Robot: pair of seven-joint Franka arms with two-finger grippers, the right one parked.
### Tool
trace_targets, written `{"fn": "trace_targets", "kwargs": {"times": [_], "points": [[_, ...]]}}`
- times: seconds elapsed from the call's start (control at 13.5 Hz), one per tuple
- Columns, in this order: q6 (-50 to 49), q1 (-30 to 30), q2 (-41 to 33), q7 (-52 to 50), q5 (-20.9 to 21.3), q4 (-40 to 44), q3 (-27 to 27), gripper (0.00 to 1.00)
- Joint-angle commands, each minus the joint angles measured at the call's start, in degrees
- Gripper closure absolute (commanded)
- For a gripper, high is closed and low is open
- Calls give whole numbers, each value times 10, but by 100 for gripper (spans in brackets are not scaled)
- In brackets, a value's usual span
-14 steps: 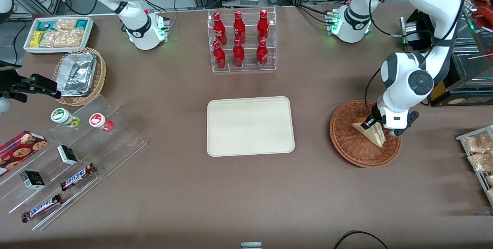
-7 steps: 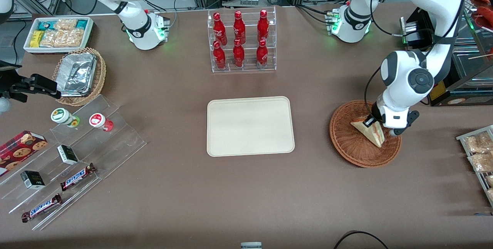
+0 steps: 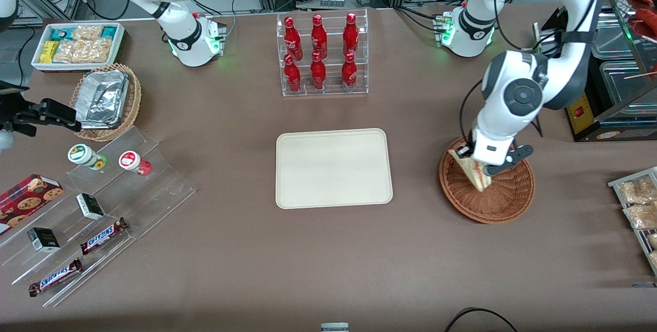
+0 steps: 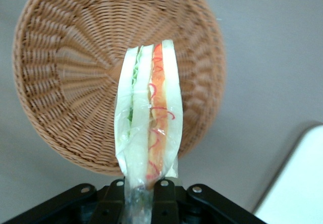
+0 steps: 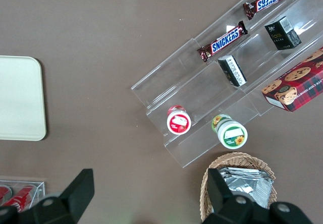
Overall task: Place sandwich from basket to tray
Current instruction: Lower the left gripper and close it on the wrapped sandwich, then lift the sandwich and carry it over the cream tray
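Over the preceding second the left arm rose and swung toward the worktop's centre, carrying the sandwich [image 3: 473, 173] with it. The tool [image 4: 142, 187] was pinching the sandwich at one end of the wedge, fingers closed against the clear wrap. In the wrist view the sandwich hung clear above the basket [image 4: 65, 72], no longer resting on the weave. In the front view it sat over the basket's rim nearest the tray [image 3: 333, 168], well short of it. Judgement: the lift was complete and the grasp had held; the transfer across bare worktop [image 3: 416, 178] to the tray remained.
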Motion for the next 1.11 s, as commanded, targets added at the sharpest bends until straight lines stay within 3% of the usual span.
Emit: {"fn": "trace_targets", "kwargs": {"times": [0.0,0.52,1.03], "points": [[-9,-50,6,-13,2,21,5,100],[-14,-187,113,-76,-20,159,4,100],[-18,-254,230,-69,-35,286,4,100]]}}
